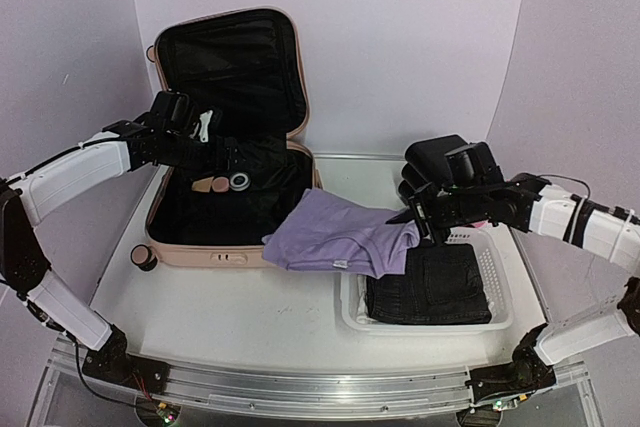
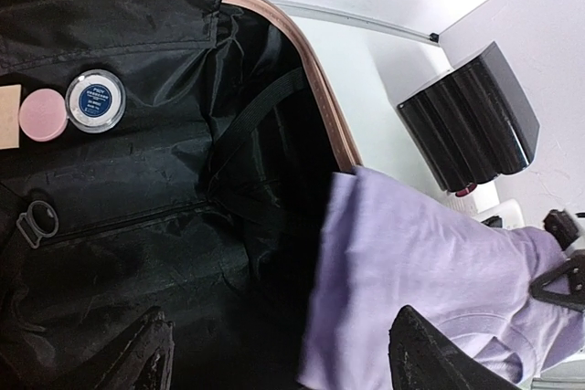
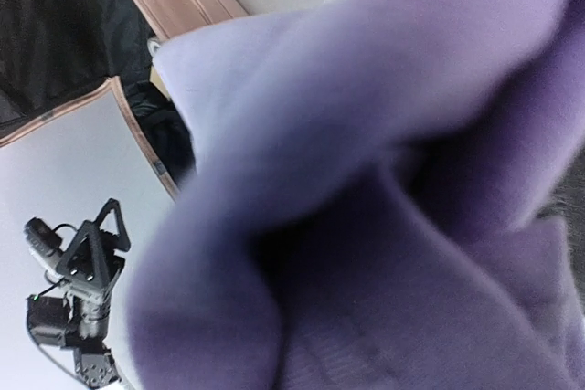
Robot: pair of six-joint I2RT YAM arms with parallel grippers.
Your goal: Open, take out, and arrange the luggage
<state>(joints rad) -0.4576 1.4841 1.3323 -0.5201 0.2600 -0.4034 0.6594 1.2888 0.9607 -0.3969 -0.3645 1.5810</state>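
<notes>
The white surface (image 1: 250, 317) carries everything in front of me. The luggage (image 1: 185, 252) sits on its left half, lying open: the bottom shell is flat on the surface and the lid stands upright behind it against the back wall, with black lining showing in both halves.

A lavender garment (image 1: 335, 232) drapes from the luggage's right front corner, across a strip of the surface, over the far-left corner of a white perforated basket (image 1: 350, 317). The basket stands to the right of the luggage and holds a folded black cloth (image 1: 430, 287) that fills most of it. Behind the basket, near the back of the surface, is a black drawer box (image 2: 471, 116).

My left gripper (image 2: 279, 321) hangs over the open bottom shell with its fingers spread wide apart and nothing between them; below it I see lining, a few small things and the garment's edge.

My right gripper (image 1: 415, 222) is above the basket's far-left corner, clamped on the right edge of the lavender garment. The cloth fills my right wrist view, so I cannot see the fingers there.

On the lining toward the back of the bottom shell lie three small things in a row: a clear round jar with a blue label (image 2: 95, 100), a pink round jar (image 2: 43, 116) just beside it, and a tan piece (image 2: 9, 116) I cannot make out.
</notes>
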